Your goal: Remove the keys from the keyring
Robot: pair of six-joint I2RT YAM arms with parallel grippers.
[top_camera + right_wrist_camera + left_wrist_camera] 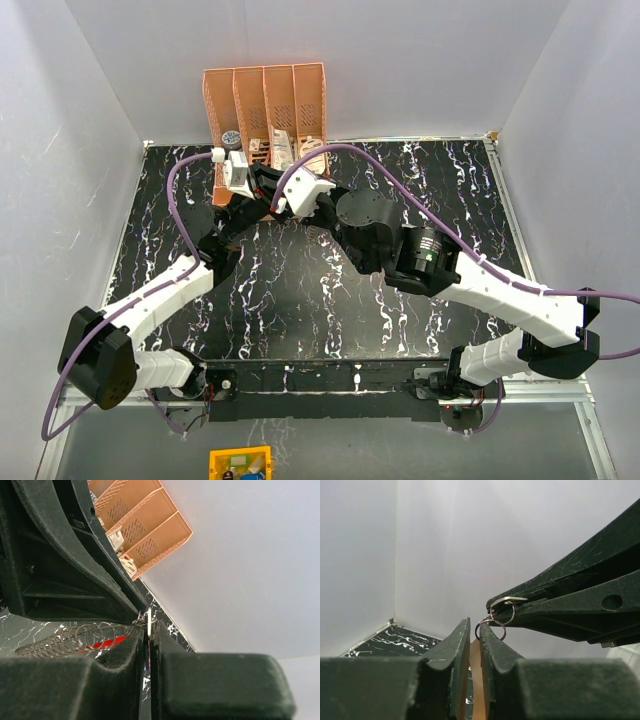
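From above, both arms reach across the black marbled table [330, 300] and meet above it near its far edge, around the middle. They meet just in front of a peach slotted organizer [265, 100] standing at that edge. The left gripper [262, 192] and right gripper [278, 208] come tip to tip there, and the keys are too small to make out in this view.

In the left wrist view, the left gripper [475, 627] has its jaws drawn close, with a narrow slit between them. The keyring [490, 628] sits right at their tips (whether they actually pinch it I cannot tell). The right gripper [492, 607] comes in from the right, clamped on a flat silvery piece of the keys [509, 600], and thin wire loops hang just beneath that piece.

In the right wrist view, the right gripper [149, 626] is closed on a thin metal piece seen edge-on. The left gripper [136, 617] slants down from the upper left to touch that spot. A coil of wire rings [70, 637] trails left from there, with a red part [102, 642] showing through it. The organizer [145, 530] stands behind.
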